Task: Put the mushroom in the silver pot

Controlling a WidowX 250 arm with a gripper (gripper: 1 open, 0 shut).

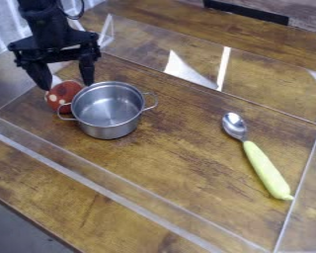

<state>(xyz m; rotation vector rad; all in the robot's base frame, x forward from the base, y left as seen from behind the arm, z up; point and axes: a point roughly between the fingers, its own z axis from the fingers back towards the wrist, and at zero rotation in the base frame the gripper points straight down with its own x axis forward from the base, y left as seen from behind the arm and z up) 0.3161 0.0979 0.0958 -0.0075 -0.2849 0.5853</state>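
Observation:
The mushroom [63, 93], dark red cap with a cream stem, lies on the wooden table just left of the silver pot [107, 109], touching or nearly touching its rim. The pot is round and shiny, with small side handles, and holds nothing. My gripper [60, 72] hangs pointing down right above the mushroom, its two black fingers spread wide to either side. It is open and holds nothing.
A silver spoon with a yellow-green handle [257, 155] lies at the right. Low clear plastic walls [147, 204] fence the wooden table on all sides, with one wall close to the left of the mushroom.

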